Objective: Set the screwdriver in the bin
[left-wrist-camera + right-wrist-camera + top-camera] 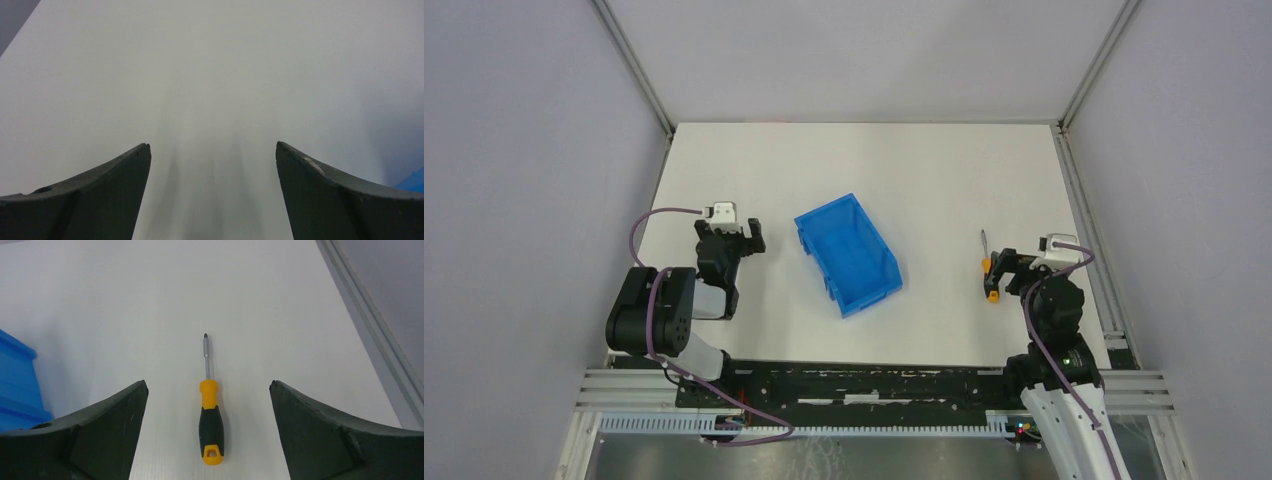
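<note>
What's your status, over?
Left gripper open, empty. Right gripper open, screwdriver lying between its jaws, not gripped. Bin empty, off to its left. Nothing in the way.

Top external camera sat high behind the arm bases, far off, looking down over the whole table (904, 170). Left wrist camera rode low and close to the surface, facing ahead past the left gripper (212, 144). Right wrist camera, also close, tilted down past the right gripper (208, 381). All three caught the bin (849, 255); top and right wrist shared the screwdriver (210, 415).
</note>
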